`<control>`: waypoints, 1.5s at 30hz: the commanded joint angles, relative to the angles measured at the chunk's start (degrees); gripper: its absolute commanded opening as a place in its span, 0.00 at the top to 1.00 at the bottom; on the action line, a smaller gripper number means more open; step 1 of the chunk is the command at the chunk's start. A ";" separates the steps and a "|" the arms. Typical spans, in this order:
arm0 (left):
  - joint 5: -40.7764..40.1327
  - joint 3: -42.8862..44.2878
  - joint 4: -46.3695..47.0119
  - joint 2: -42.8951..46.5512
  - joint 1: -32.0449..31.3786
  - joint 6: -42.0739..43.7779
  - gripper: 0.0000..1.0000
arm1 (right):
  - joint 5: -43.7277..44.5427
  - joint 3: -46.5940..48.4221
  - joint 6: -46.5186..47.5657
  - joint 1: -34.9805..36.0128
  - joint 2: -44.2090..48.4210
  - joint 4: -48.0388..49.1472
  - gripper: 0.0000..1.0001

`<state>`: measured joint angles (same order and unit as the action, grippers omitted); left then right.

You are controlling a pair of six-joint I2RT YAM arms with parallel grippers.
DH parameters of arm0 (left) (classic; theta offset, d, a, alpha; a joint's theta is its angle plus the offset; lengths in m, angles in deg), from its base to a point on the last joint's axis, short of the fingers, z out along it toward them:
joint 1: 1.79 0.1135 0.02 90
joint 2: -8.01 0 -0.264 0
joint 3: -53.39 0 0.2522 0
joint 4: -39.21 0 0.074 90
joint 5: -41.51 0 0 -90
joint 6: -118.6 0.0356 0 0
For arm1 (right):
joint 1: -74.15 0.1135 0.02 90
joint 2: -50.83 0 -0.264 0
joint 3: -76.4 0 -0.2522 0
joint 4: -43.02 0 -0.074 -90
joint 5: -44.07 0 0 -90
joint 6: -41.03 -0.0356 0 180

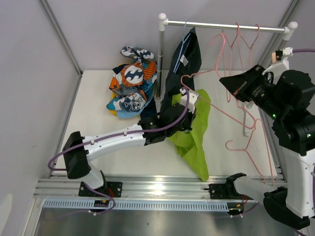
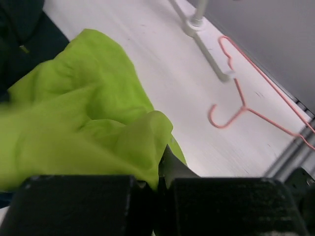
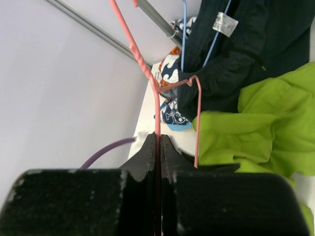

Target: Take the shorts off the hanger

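Lime green shorts [image 1: 195, 135] hang from my left gripper over the table, off a pink hanger [image 1: 215, 104]. My left gripper [image 1: 189, 112] is shut on their upper edge; the left wrist view shows the green fabric [image 2: 88, 128] pinched between the jaws of my left gripper [image 2: 160, 172]. My right gripper [image 1: 225, 81] is shut on the pink hanger's wire [image 3: 156, 105], as its wrist view [image 3: 158, 141] shows. Navy shorts [image 1: 189, 54] hang on a blue hanger [image 3: 183, 34] from the rod. Patterned orange, teal and white shorts [image 1: 132, 81] lie on the table at the back left.
The rack's rod [image 1: 226, 26] carries several empty pink hangers [image 1: 241, 37]; its post [image 1: 161, 54] stands beside the navy shorts. Another pink hanger [image 2: 238, 112] lies on the table at right near the rack's foot [image 2: 197, 22]. Grey walls close in the back and sides.
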<state>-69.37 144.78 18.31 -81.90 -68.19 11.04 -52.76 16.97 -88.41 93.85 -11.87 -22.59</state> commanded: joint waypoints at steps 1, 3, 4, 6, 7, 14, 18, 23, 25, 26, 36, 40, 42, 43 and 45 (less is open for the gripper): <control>1.46 2.89 -6.05 -1.94 0.48 -1.77 1.00 | 3.57 7.35 1.29 0.16 -1.81 -2.89 1.00; 2.78 -2.38 -4.65 0.51 -0.23 -3.87 1.00 | 6.72 10.51 2.78 0.07 -4.43 -3.86 1.00; 2.87 -4.13 -3.86 1.83 -0.67 -4.67 1.00 | 8.83 13.40 3.66 -0.02 -5.50 -4.22 1.00; 2.08 -10.62 -3.32 6.73 -3.30 -7.22 1.00 | 10.78 16.14 6.03 -0.45 -7.95 -4.83 1.00; 1.47 -13.52 -3.58 8.59 -6.18 -7.83 1.00 | 12.00 17.98 7.17 -1.15 -10.40 -4.57 1.00; -9.07 -16.63 -14.56 22.22 -22.17 -15.03 1.00 | 14.21 20.29 9.56 -4.14 -18.86 0.70 1.00; -13.74 -16.80 -23.62 28.37 -28.08 -20.13 1.00 | 14.30 22.22 10.08 -6.87 -22.64 3.07 1.00; -18.22 -16.11 -29.85 33.39 -34.68 -24.45 1.00 | 13.51 23.45 10.00 -9.07 -26.33 5.01 1.00; -21.19 -12.79 -34.51 33.83 -36.08 -25.32 1.00 | 13.25 23.10 10.09 -9.42 -26.60 4.75 1.00; -22.17 -11.80 -36.09 34.01 -36.35 -25.33 1.00 | 13.16 22.58 10.09 -9.51 -26.17 4.83 1.00; -26.94 9.27 -37.96 34.36 -20.93 -0.59 1.00 | 10.08 4.39 9.47 -9.51 -14.57 9.58 0.95; -20.08 15.09 -31.90 31.21 -9.83 9.28 1.00 | 9.56 -0.70 9.82 -9.60 -11.40 9.84 0.68; -16.06 21.92 -31.45 27.62 -2.22 14.01 1.00 | 9.38 -2.29 9.82 -9.51 -9.65 9.84 0.25; -14.20 26.13 -31.45 26.03 0.71 15.26 1.00 | 9.38 -3.09 9.91 -9.51 -9.03 9.84 0.13; -7.20 30.81 -32.58 22.78 10.25 17.37 1.00 | 9.81 -5.54 10.00 -9.68 -7.89 9.76 0.01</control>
<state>-86.36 167.99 -18.49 -55.13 -68.01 18.45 -42.77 13.42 -79.17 84.39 -21.99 -15.14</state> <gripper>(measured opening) 0.012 0.961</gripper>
